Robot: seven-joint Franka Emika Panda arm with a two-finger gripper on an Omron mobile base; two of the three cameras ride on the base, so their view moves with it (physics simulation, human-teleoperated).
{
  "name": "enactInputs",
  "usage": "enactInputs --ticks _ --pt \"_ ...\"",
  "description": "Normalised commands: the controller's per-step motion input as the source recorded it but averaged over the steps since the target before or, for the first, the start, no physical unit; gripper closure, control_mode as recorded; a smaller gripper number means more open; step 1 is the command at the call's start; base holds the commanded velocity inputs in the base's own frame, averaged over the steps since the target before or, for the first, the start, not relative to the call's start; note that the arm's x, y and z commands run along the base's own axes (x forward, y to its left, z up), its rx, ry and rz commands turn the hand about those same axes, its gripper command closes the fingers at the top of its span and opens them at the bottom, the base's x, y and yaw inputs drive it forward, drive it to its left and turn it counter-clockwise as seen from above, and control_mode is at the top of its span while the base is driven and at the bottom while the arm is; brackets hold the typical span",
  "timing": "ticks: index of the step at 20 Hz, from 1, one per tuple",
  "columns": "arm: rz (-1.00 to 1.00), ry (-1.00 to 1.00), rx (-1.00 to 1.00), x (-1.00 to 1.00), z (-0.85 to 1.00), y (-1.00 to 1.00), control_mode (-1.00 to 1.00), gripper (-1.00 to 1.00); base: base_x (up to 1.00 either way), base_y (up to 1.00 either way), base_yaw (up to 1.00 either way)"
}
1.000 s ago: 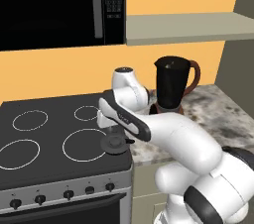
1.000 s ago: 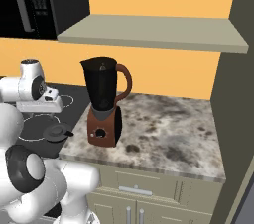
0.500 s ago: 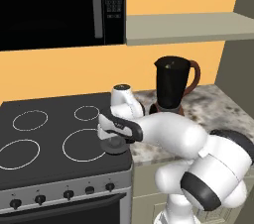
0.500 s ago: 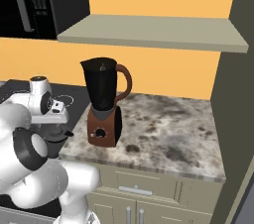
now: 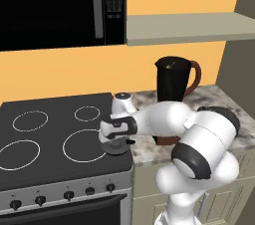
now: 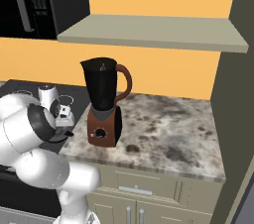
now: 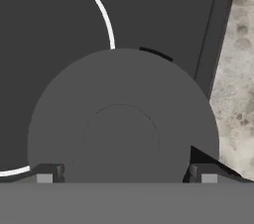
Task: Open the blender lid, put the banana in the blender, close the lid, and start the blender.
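Note:
The blender lid (image 7: 121,124), a round dark grey disc with a low central knob, lies flat on the stove top (image 5: 50,134) near its right edge. My gripper (image 7: 126,176) hangs straight over the lid (image 5: 118,149), open, with one of its fingertips (image 7: 49,174) at each side of the disc. In the left base view the gripper (image 5: 115,142) sits just above the lid. The blender (image 5: 174,82), a dark jar with a reddish-brown handle, stands on the counter to the right, its brown base and black button (image 6: 100,133) facing front. The banana is out of view.
A black microwave (image 5: 55,5) hangs above the stove, and a grey shelf (image 6: 154,32) sits over the speckled counter (image 6: 168,129). White burner rings (image 5: 82,145) mark the stove beside the lid. A dark wall panel (image 6: 238,119) closes the counter's right end.
The hand has come down from above the stove's back right onto the lid, and the arm's elbow has swung forward. The lid and blender stayed put.

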Motion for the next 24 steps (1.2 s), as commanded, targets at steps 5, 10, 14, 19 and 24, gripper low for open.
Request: enactInputs --ticks 5,10,14,19,24 --pt "0.02 -0.01 0.0 0.1 -0.35 0.02 -1.0 -1.0 0.0 0.0 0.0" --pt "0.03 -0.02 0.0 0.0 -0.29 0.09 -1.0 -1.0 0.0 0.0 0.0" --pt "0.04 -0.03 0.0 0.0 -0.4 0.22 -1.0 1.0 0.0 0.0 0.0" --pt "0.05 -0.03 0.0 -0.08 -0.64 0.13 -1.0 1.0 0.0 0.0 0.0" --pt "0.06 0.0 0.02 -0.03 -0.54 0.0 -1.0 1.0 0.0 0.0 0.0"
